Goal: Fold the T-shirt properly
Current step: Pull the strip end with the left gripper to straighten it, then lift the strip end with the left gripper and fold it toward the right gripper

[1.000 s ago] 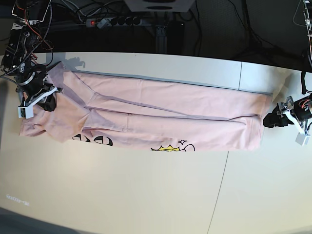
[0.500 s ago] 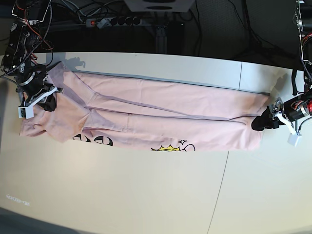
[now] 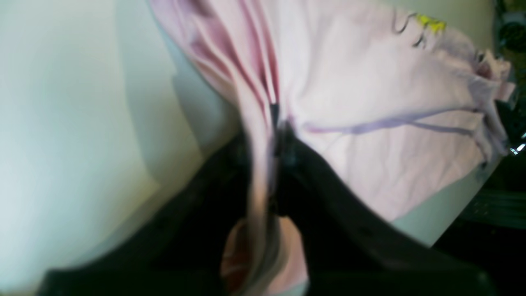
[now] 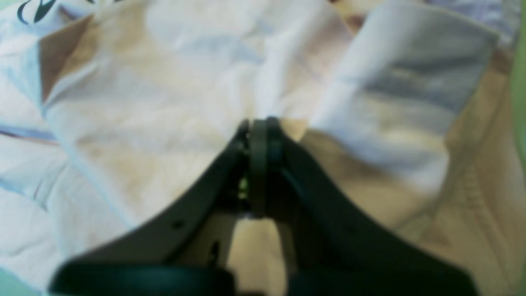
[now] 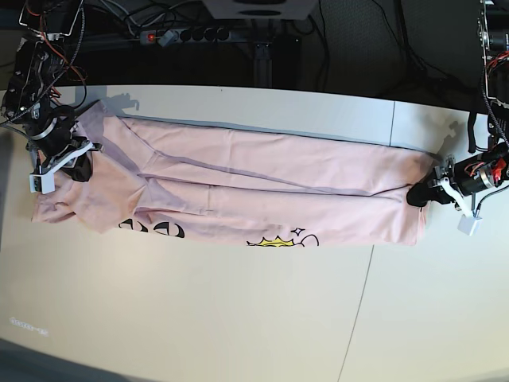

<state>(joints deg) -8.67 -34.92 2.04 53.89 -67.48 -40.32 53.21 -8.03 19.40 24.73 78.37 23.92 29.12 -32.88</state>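
1. Closest in, at the left gripper (image 3: pixel 274 123): clamps down on a bunched ridge of the T-shirt (image 3: pixel 370 102) at its hem end, with pink cloth trapped between the jaws. May be catching only some layers of the folded band, which would let the loose ones sag or slide free on a lift.
2. Just past that pinch: shows creases fanning away from the jaws. Could press those wrinkles into the next fold if carried over without first pulling the cloth taut.
3. Farther out, along the garment: lies as a long narrow band across the table (image 5: pixel 238 318), stretched from one arm to the other, with the yellow crown print (image 5: pixel 274 241) and a bit of black lettering (image 5: pixel 151 228) peeking out at the front edge. Could fall open along that edge if the hem end is dragged instead of lifted, undoing the lengthwise folds.
4. Farthest, at the sleeve end: finds the right gripper (image 4: pixel 259 127) clenched tight, with folds converging on its tips, so apparently pinching cloth there, though how much is hard to tell. Could skew the band or strain the knit if the two ends move unevenly, or leave the corners mismatched if this hold slips.
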